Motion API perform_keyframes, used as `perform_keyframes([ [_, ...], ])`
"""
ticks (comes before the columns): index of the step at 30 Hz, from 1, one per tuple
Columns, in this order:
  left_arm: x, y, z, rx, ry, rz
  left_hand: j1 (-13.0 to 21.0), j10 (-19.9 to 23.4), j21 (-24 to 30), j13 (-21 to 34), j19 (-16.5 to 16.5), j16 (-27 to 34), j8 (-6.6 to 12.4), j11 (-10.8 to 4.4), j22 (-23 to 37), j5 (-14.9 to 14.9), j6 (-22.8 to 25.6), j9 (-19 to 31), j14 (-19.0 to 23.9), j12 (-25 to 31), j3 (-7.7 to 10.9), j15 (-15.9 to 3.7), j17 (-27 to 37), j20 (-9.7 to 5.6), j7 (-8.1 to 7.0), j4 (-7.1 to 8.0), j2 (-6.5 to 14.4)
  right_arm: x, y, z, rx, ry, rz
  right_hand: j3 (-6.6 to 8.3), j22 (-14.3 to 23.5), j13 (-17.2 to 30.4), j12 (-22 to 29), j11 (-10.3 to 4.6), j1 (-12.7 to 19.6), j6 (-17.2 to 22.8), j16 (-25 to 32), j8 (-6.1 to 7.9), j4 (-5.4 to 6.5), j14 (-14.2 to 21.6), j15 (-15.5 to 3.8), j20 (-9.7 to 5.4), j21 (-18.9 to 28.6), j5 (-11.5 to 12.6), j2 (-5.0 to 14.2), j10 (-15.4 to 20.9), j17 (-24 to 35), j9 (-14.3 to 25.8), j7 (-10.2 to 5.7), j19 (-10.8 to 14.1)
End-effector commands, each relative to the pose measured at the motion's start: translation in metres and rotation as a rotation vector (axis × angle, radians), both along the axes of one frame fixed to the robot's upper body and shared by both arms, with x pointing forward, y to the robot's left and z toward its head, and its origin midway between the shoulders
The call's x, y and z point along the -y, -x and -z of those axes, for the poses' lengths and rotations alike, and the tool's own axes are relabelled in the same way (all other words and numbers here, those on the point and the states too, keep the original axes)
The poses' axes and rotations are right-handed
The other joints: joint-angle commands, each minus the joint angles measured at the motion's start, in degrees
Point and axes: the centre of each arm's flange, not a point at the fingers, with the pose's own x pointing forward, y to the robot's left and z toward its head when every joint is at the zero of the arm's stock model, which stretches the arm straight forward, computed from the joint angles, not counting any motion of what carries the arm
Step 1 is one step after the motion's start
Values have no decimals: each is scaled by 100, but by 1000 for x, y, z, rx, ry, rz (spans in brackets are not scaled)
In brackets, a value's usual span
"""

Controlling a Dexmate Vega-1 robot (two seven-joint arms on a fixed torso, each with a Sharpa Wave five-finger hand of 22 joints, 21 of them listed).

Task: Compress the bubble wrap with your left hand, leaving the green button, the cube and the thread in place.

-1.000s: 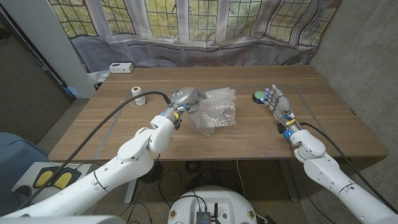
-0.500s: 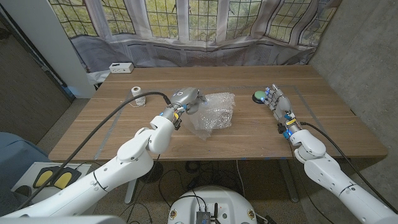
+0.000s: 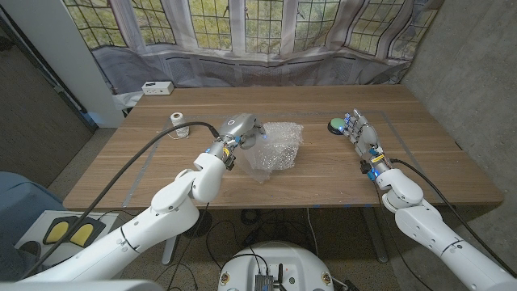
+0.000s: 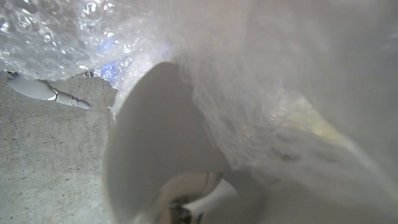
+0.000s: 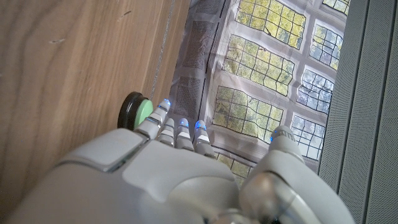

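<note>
The robot's left hand point(image 3: 241, 128) grips the bubble wrap point(image 3: 276, 147) at mid-table, fingers buried in its left edge; the crumpled sheet bulges away to the hand's right. The right hand point(image 3: 361, 133) stands well apart, fingers together and extended, holding nothing, just beside the green button point(image 3: 336, 125). The thread point(image 3: 178, 120) sits far left.
</note>
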Motion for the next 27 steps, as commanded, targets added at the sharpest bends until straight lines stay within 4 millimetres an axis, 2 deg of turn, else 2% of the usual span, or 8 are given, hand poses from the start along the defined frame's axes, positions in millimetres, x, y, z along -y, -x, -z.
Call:
perform_keyframes([
  [1, -3, -1, 2, 3, 25, 1, -253, -117, 8, 16, 79, -216, -50, -147, -6, 76, -238, 89, 613, -88, 93, -928, -83, -564, -178, 67, 11, -1, -1, 2, -2, 3, 0, -11, 23, 33, 1, 16, 27, 48, -15, 4, 3, 4, 33, 23, -1, 9, 37, 32, 26, 22, -8, 29],
  [9, -3, -2, -1, -17, -7, -17, -577, -273, -40, -115, -164, -479, -190, -180, -17, 96, -562, 74, 277, -333, 161, -785, -204, -291, -251, 146, 165, -1, -3, 2, -7, -3, 0, -11, 23, 33, 1, 19, 30, 48, -14, 4, 2, 8, 32, 26, -1, 9, 37, 33, 26, 22, -1, 30],
  [10, -3, -3, -1, -18, -12, -18, -605, -281, -37, -137, -176, -479, -195, -232, -15, 92, -565, 68, 284, -362, 155, -788, -206, -254, -270, 141, 168, -1, -3, 2, -10, -8, 1, -11, 23, 33, 1, 18, 31, 43, -15, 3, 1, 6, 37, 25, -1, 10, 37, 33, 25, 22, -3, 30],
  [14, -3, -5, -4, -17, -22, -18, -825, -319, -40, -246, -251, -583, -266, -212, -22, 72, -683, 39, 105, -516, 124, -780, -263, -55, -309, 163, 173, 0, -5, 2, -7, -1, 2, -12, 23, 33, -1, 19, 30, 44, -16, 3, 1, 4, 30, 21, 0, 10, 37, 31, 26, 22, -4, 30],
  [19, -2, -8, -6, -5, -27, -38, -1121, -493, -155, -379, -464, -764, -423, -274, -41, 56, -968, -6, -228, -766, 137, -596, -345, 285, -389, 177, 219, 1, -6, 2, -13, -10, 3, -10, 23, 33, -1, 15, 36, 43, -15, 2, -1, 10, 34, 23, 0, 10, 40, 31, 25, 22, -3, 31],
  [23, -2, -9, -8, 2, -29, -46, -1384, -547, -171, -467, -486, -810, -510, -301, -31, 27, -1111, -37, -292, -878, 94, -594, -369, 375, -479, 262, 235, 1, -8, 2, -12, -14, 2, -10, 23, 34, -1, 16, 38, 42, -15, 2, -2, 9, 30, 23, 0, 11, 42, 32, 25, 22, -7, 32],
  [25, -2, -9, -9, 4, -35, -49, -1517, -610, -193, -524, -506, -890, -591, -317, -35, 23, -1255, -56, -391, -955, 106, -513, -418, 408, -496, 284, 223, 1, -8, 2, -14, -16, 2, -10, 23, 34, -1, 15, 39, 44, -15, 3, -2, 9, 33, 20, 0, 11, 42, 33, 25, 22, -8, 32],
  [27, -2, -10, -10, 5, -40, -49, -1645, -803, -237, -590, -565, -973, -669, -230, -41, 18, -1366, -77, -496, -1078, 127, -471, -466, 476, -478, 291, 207, 1, -9, 1, -12, -13, 1, -9, 23, 34, -1, 15, 41, 43, -16, 2, -3, 8, 34, 21, 0, 11, 44, 33, 24, 22, -13, 33],
])
